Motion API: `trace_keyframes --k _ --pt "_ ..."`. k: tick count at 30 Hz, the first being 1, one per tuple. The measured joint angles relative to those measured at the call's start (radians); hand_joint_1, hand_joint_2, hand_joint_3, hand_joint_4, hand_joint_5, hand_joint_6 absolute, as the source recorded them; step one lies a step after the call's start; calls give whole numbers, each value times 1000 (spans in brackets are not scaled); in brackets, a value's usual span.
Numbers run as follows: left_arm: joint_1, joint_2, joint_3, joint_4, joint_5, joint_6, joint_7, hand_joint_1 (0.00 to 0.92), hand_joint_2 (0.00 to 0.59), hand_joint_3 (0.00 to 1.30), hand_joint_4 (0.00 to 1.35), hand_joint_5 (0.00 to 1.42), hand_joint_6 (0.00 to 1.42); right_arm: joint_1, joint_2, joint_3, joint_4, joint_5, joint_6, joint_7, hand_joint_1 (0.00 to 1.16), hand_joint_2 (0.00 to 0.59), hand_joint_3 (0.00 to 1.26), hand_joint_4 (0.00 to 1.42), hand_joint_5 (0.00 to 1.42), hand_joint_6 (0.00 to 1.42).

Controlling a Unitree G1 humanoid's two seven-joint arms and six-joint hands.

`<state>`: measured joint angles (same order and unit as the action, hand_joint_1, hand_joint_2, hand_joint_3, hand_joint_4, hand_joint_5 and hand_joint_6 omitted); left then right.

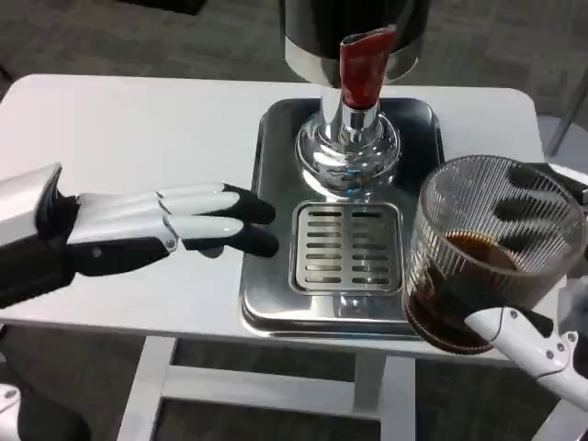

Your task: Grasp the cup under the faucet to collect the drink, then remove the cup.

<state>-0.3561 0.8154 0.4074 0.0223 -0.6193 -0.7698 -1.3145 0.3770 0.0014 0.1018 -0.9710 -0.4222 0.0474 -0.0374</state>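
Beside steel tray (266, 303), right robot hand (537, 344) clamping ribbed glass cup (491, 248), left robot hand (170, 230) flat, fingers apart

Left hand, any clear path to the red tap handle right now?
Probably yes. The left hand is open beside the tray, nothing lies between it and the red tap handle, and the cup sits off right.

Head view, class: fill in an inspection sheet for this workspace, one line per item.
Surface: white table, bare where visible.
Job's things: ribbed clear cup with dark drink in it, held off to the side of the steel drip tray; dispenser with red tap lever above the grate.
Clutter: nothing seen.
Hands: right hand holds the cup; left hand hovers flat, fingers reaching the tray's edge.
Cables: nothing seen.
Surroundings: grey carpet floor.
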Motion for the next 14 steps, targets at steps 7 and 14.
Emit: trace_keyframes --k 7,14 --pt "-7 0 0 21 0 0 0 0 119 147 18 46 307 -12 1 2 0 0 0 0 722 266 822 951 1121 1422" --pt "-15 0 0 46 1 0 0 0 119 153 17 46 307 -32 7 3 2 -1 0 0 722 266 825 953 1134 1424"
